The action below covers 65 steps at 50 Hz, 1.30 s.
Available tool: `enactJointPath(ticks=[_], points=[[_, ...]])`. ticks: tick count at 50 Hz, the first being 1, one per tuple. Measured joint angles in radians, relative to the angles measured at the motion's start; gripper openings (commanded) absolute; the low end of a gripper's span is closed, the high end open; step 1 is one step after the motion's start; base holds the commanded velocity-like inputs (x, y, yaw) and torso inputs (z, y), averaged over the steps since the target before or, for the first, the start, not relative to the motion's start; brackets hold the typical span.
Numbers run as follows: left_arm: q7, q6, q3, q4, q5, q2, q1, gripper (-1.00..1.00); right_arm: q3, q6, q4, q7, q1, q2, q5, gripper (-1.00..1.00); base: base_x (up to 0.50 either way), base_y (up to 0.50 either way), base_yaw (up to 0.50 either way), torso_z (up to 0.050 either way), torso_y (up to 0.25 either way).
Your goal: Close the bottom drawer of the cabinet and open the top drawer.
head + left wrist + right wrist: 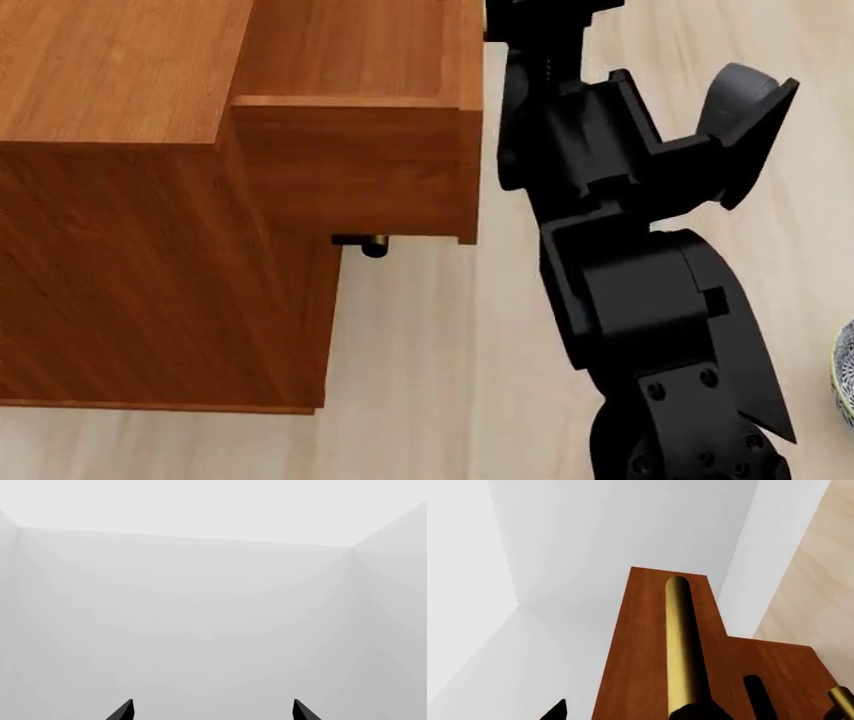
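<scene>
Top drawer [354, 120] stands pulled out from the cabinet [120, 250], my right arm [641, 300] beside its front.
Nearest my right gripper [627, 712] a brass handle [679, 645] lies between parted jaws, ready for pulling; whether they've clamped I cannot tell. Left gripper [213, 711], released, faces bare wall.

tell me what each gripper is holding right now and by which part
The left gripper holds nothing; its fingers are apart before blank white walls. The right gripper straddles the brass bar handle of a reddish-brown wooden drawer; whether it grips cannot be told.
</scene>
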<state>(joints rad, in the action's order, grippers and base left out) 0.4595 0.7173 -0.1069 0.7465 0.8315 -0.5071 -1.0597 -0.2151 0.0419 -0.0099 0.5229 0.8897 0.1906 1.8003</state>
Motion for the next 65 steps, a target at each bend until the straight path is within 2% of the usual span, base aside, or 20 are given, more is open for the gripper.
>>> enactJointPath(ticks=[65], points=[[0.02,-0.007,-0.015,-0.003,0.016,-0.003,-0.017,1.0,-0.002,-0.032,0.051,-0.059,-0.03,0.024,0.013,1.0,0.0,0.0,0.0,0.0,0.001]])
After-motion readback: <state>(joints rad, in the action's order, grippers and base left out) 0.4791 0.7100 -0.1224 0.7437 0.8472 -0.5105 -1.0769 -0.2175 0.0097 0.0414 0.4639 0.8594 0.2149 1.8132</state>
